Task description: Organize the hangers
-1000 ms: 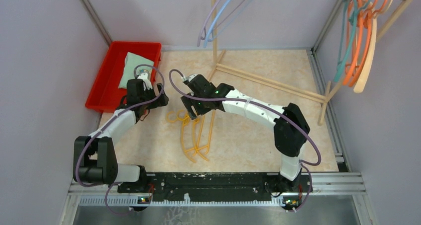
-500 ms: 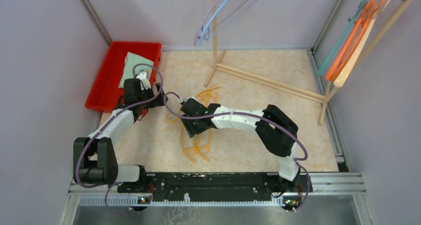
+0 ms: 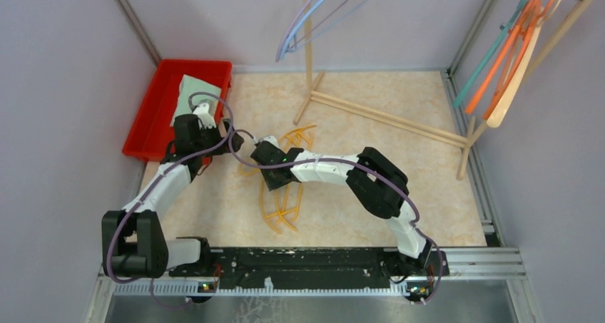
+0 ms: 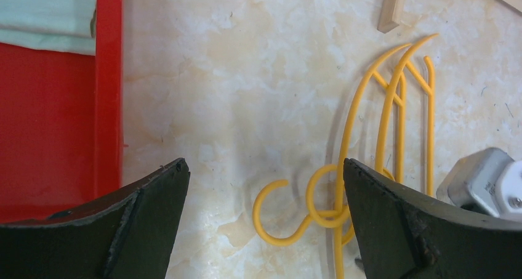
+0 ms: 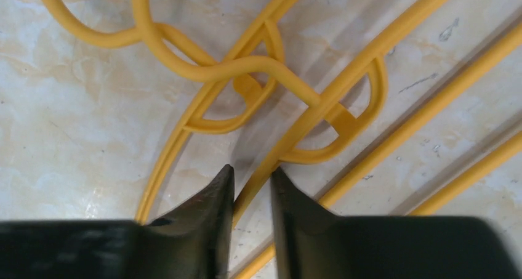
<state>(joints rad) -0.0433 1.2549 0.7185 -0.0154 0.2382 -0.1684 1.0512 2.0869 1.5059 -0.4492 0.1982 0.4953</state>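
The right gripper (image 5: 252, 177) is down on the tabletop (image 3: 442, 180), its jaws pinched almost closed on one thin arm of the yellow hangers (image 4: 400, 125). These lie tangled on the tabletop, hooks and braces interlocked. A lift from here may drag the whole tangle along, or the slick arm may slip from so narrow a pinch. The left gripper (image 4: 265, 165) hovers wide open and empty over the hooks, near the red bin (image 4: 108, 76). A swinging hanger could snag it or the wooden rack frame (image 3: 371, 113).

Yellow hangers (image 3: 282, 212) partly under right arm (image 3: 321, 170)
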